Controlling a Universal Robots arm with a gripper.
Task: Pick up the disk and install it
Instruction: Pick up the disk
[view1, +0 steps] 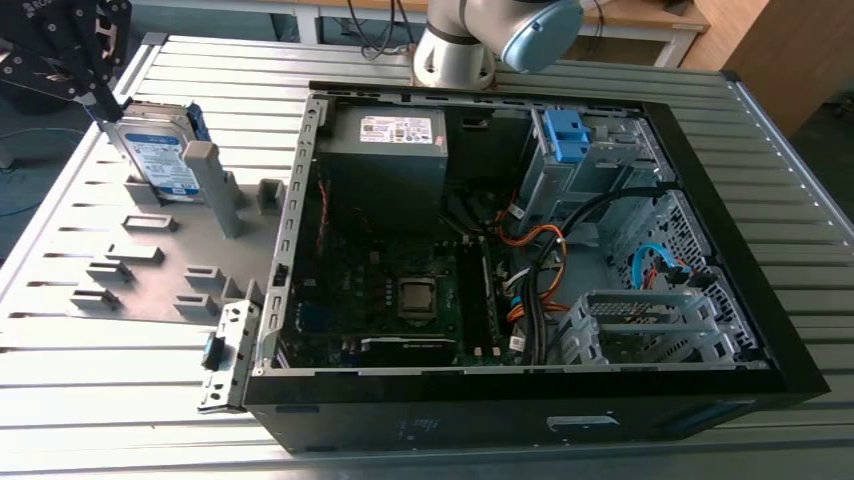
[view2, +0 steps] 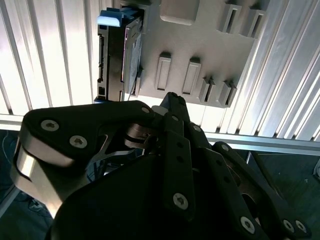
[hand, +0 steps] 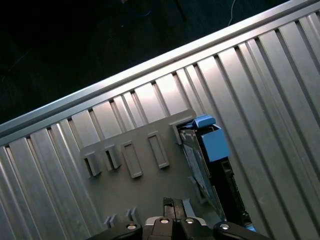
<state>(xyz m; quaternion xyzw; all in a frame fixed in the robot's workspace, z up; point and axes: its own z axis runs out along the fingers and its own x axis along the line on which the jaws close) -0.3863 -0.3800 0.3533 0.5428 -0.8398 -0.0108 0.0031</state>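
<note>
Upright in grey slotted plastic holder (view1: 154, 300): silver-metal rectangular disk (view1: 155, 150), blue side rails, white-and-blue label, print illegible. At its eleven o'clock in the exterior view, black gripper (view1: 96, 98), closed.

Disk (view1: 160, 153) upright in grey holder (view1: 140, 292), hand (view1: 96, 97) at its top, beside open computer case (view1: 534, 405).

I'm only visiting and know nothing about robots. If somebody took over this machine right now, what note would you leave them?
Pincer: at the top edge of the disk, on the exterior view's left. It does not grip the disk; I cannot tell whether it even touches it.
Disk: stands on edge in the grey holder plate, which lies on the slatted table beside the open computer case.
Done: the pincer is at the disk, nothing more.
Left: the disk is not yet lifted out of the holder plate and not yet installed in the case.
</note>
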